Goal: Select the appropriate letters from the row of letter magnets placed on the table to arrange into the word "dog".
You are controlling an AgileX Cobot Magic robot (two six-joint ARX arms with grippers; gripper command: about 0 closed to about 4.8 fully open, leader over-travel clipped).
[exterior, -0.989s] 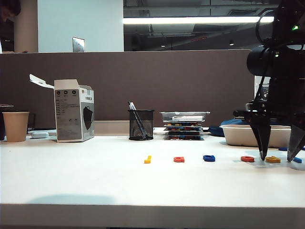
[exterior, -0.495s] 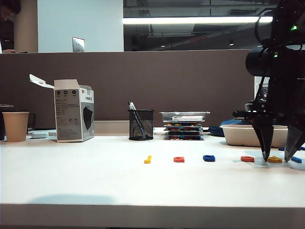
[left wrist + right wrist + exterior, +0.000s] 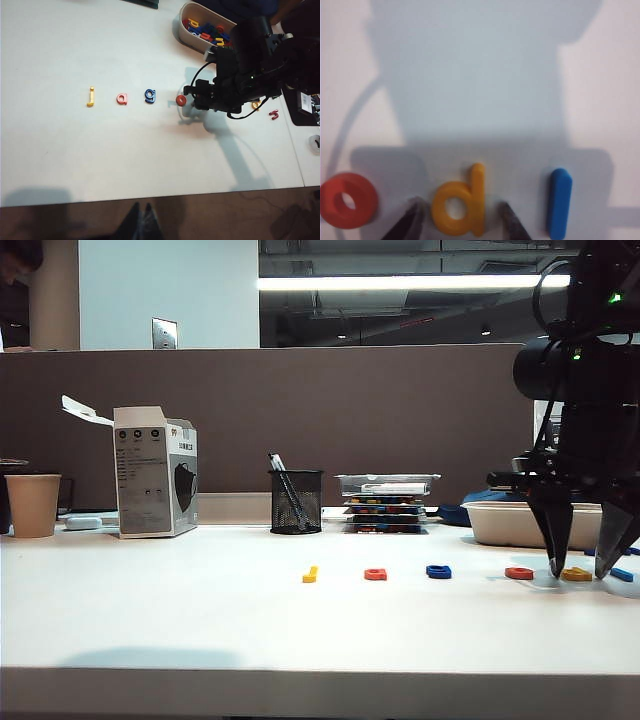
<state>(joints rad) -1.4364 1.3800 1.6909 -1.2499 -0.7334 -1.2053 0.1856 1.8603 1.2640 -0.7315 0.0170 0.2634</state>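
six letter magnets are counted in a row on the white table. the right gripper is set down over the yellow d, fingers either side, contact unclear; red o beside. left gripper barely seen. a grey partition stands behind.

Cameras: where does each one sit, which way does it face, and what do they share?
Exterior: low at the table edge, facing the letter row; right claw astride the yellow d.
Left wrist: high, looking down on the row and the right arm; left claw's tips at the bottom edge.
Right wrist: straight down; fingertips flank the d.
Shared: red o.
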